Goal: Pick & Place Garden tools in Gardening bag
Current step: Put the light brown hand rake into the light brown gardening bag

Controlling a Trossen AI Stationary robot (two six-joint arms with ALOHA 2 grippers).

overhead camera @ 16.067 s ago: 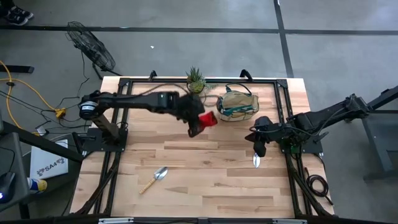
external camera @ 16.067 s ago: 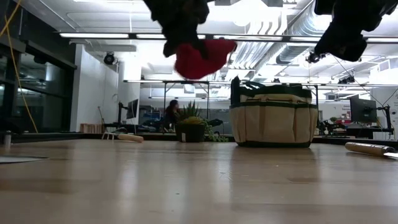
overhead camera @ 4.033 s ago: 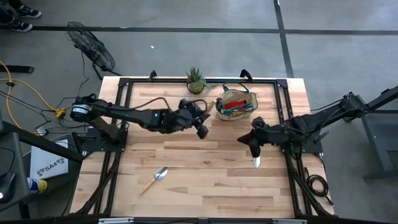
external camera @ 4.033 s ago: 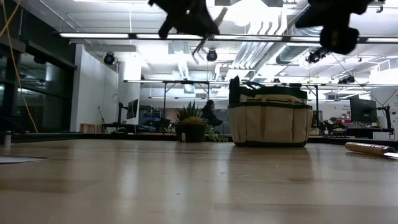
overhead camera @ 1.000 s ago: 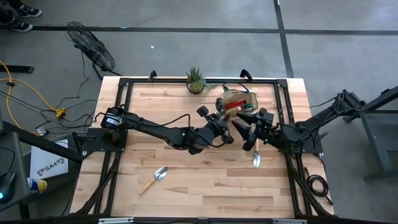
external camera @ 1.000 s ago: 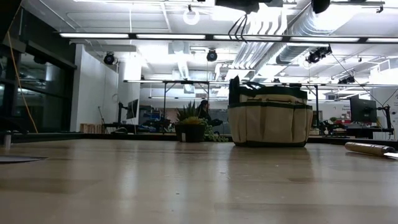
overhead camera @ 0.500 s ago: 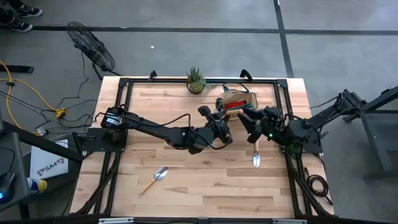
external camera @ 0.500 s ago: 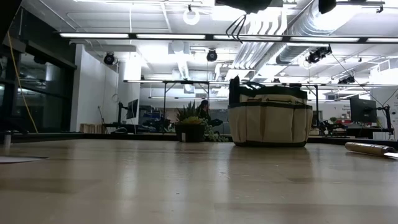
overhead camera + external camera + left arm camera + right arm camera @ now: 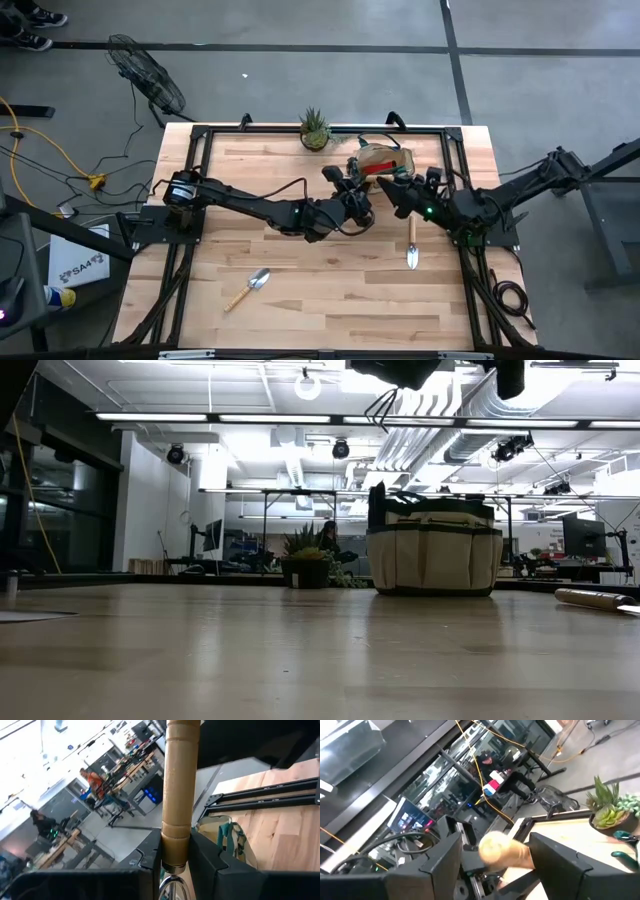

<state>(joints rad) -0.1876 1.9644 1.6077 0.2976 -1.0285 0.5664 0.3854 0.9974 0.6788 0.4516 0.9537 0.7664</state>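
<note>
Both arms have moved in closer, and now they meet just beside the bag (image 9: 385,160). My left gripper (image 9: 352,192) is squeezed tight on a wooden tool (image 9: 180,795). My right gripper (image 9: 398,190) is spread wide, and the round end of the tool's handle sits between its fingers (image 9: 440,865). I see a red glove (image 9: 372,168) inside the bag. One trowel (image 9: 411,245) lies near the bag and another trowel (image 9: 250,285) lies far from it.

The left claw (image 9: 362,192), earlier carrying a red glove, now grips a wooden-handled tool (image 9: 180,795)
</note>
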